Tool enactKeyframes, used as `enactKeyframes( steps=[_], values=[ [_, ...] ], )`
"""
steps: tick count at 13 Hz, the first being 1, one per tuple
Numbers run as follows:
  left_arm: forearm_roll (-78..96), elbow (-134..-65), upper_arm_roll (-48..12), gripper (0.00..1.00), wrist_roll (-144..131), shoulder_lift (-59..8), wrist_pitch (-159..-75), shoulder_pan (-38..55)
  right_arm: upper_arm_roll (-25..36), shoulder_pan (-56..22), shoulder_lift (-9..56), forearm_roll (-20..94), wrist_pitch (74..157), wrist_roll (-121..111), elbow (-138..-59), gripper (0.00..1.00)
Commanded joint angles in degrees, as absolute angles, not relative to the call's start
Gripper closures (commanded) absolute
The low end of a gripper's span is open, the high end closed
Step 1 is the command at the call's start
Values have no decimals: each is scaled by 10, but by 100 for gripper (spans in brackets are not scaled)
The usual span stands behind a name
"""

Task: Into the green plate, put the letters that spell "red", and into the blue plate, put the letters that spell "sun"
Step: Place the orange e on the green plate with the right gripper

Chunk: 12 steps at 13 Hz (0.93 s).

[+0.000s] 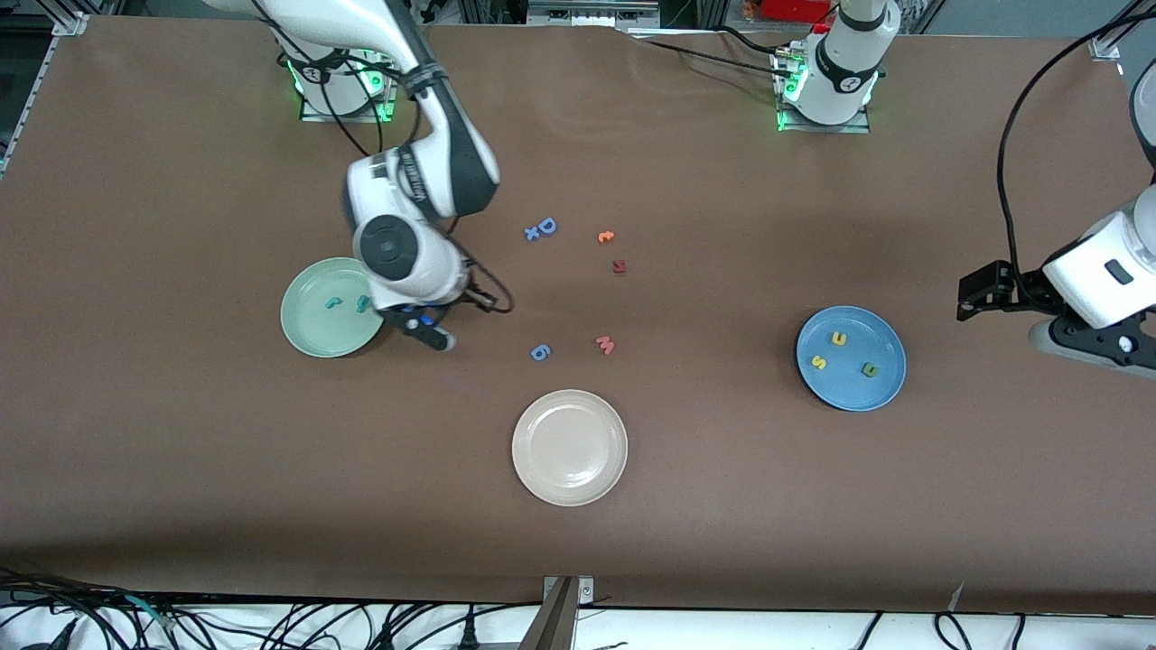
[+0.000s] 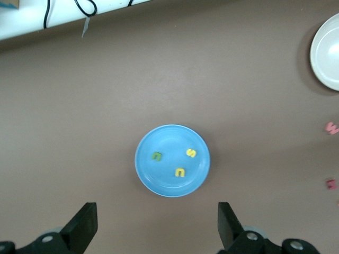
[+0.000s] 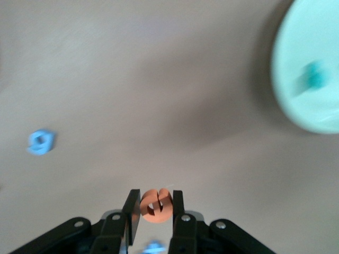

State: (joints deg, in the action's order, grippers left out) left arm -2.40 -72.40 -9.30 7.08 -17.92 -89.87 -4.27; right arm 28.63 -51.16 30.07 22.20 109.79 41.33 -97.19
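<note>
My right gripper (image 1: 426, 330) hangs over the table just beside the green plate (image 1: 312, 336), shut on the orange "e" (image 3: 155, 204). In that plate lie the teal "r" (image 1: 333, 302) and the teal-green "d" (image 1: 363, 303); one of these teal letters (image 3: 312, 77) also shows in the right wrist view. The blue plate (image 1: 880, 393) holds the yellow "s" (image 1: 817, 362), the yellow "u" (image 1: 839, 338) and the green "n" (image 1: 869, 369). My left gripper (image 1: 980, 293) waits open and empty near the left arm's end of the table, with the blue plate (image 2: 159, 180) below its wrist camera.
A beige plate (image 1: 569, 447) sits nearest the front camera. Loose letters lie mid-table: a blue "D" (image 1: 545, 226) with a small blue letter (image 1: 532, 234), an orange letter (image 1: 605, 236), a dark red one (image 1: 619, 266), a pink "w" (image 1: 605, 344), a blue "6" (image 1: 540, 352).
</note>
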Motion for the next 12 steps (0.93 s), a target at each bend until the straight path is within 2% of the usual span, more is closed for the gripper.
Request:
enactKeyframes(
  steps=[1, 3, 5, 7, 9, 10, 11, 12],
  values=[
    [7, -830, -49, 0, -19, -104, -907, 0, 357, -514, 274, 218, 1072, 274, -1025, 86],
    [9, -851, -35, 0, -32, -85, -909, 14, 412, -514, 269, 219, 1083, 153, -1081, 86],
    [10, -898, -23, 0, -30, -45, -917, 29, 446, -514, 268, 221, 1135, 54, -1151, 85],
    [10, -953, -23, 0, -29, -10, -944, 26, 451, -514, 269, 223, 1199, 11, -1206, 84],
    [9, -1022, -27, 0, -29, 32, -1002, 19, 451, -514, 268, 225, 1204, 11, -1223, 82],
    [9, -1016, -31, 0, -28, 29, -1000, 14, 451, -514, 268, 226, 1201, 10, -1230, 81],
    [7, -1013, -31, 0, -30, 28, -999, 14, 451, -514, 268, 230, 1201, 10, -1233, 76],
    [4, -1012, -46, 0, -30, 27, -999, 4, 451, -514, 268, 230, 1201, 10, -1233, 49]
  ],
)
